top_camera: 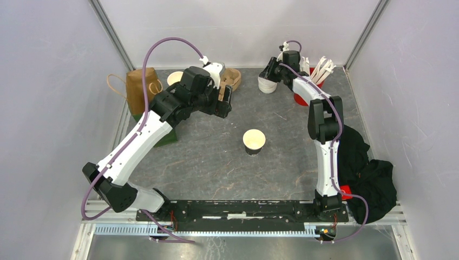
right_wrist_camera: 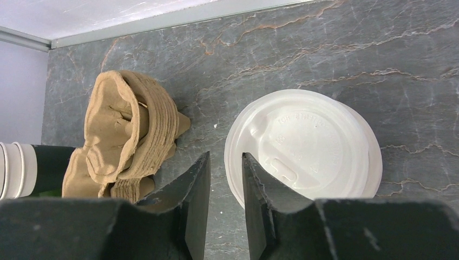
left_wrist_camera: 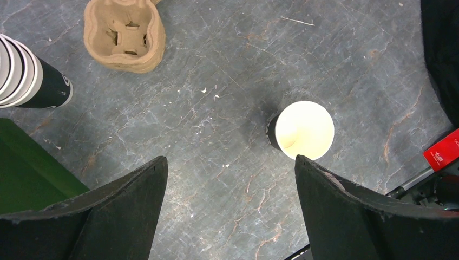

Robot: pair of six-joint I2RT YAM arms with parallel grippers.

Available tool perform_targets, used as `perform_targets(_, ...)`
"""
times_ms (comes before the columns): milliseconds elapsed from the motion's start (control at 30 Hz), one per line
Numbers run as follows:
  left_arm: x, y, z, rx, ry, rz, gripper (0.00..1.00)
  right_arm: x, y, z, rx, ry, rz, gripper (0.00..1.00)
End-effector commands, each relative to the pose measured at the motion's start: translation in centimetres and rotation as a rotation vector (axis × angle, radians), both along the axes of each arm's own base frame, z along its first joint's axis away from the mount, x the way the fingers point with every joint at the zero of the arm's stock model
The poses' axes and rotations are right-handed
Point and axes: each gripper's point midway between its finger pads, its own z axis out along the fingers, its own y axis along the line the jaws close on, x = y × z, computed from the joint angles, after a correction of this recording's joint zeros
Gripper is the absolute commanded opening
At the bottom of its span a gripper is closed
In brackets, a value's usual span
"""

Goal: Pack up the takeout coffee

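Left claw: jaws spread wide and holding nothing; it hangs over the tabletop toward the far edge.
Right claw: jaws parted only narrowly, poised at the rim of the lid stack; no lid is visibly gripped.
Paper bag: brown, standing at the far left corner; its inside cannot be seen.
Cup carriers: pulp trays piled near the middle of the far edge; no cup is seated in them.
Lid stack: white, toward the far right corner, under the right claw.
Takeout coffee: dark cup, upright at the tabletop's centre, well apart from both claws; its mouth is open, with no lid on.
Done: apparently little; the cup stands ready.
Left: by judgement, fetching a lid, pressing it on, then seating the cup in a carrier or the bag.
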Motion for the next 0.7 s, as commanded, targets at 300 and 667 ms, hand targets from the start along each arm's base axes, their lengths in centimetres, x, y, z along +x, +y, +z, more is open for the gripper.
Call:
perform_targets(300,0.6,-0.5,1.3,-0.03,-0.026,-0.009,0.93,1.0,0.8,-0.2,0.019,-0.026,0.017,0.34)
perform_targets(667,0.5,-0.4,1.3,-0.029,-0.027,-0.008,0.93,1.2,0.5,-0.1,0.006,-0.032,0.0,0.11)
